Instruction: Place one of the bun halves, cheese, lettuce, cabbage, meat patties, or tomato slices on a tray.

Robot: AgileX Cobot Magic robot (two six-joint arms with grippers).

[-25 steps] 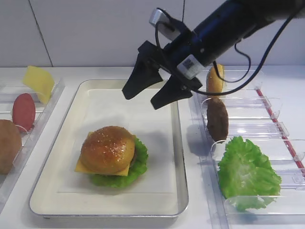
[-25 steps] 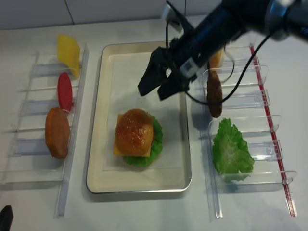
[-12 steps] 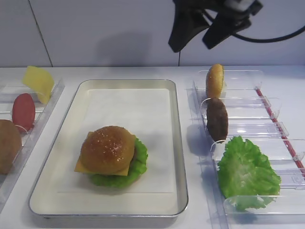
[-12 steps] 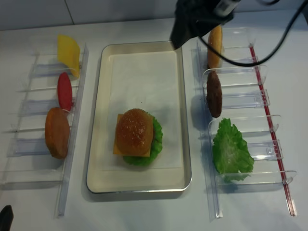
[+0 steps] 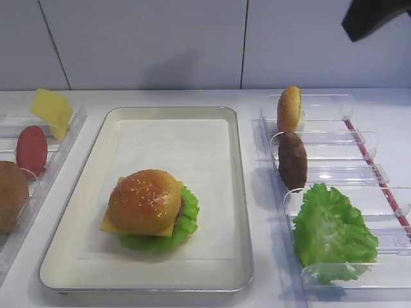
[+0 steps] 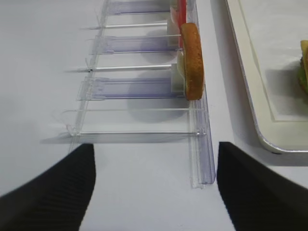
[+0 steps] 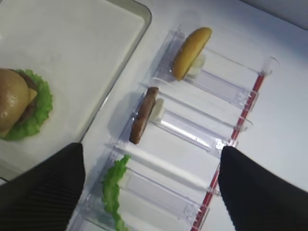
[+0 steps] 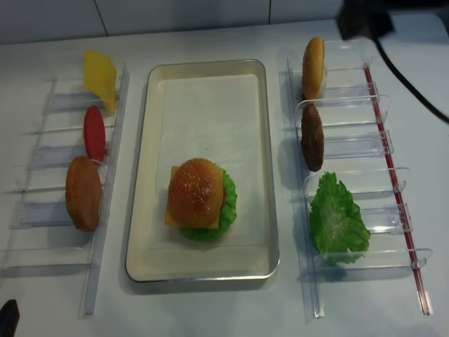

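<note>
Bright, even, diffuse overhead light throughout, with only soft short shadows close under the stacked burger on the tray (image 5: pixel 241 192) and beside the clear racks (image 8: pixel 344 105) right of it. Mild glare along the metal rim and on the glossy top bun (image 5: pixel 145 200), a few white highlights on the rack plastic. Sharp enough across both high views, slightly softer in the realsense one; blurred and out of focus at the bottom corners of both wrist views, where the dark fingers (image 7: pixel 41 192) sit.
</note>
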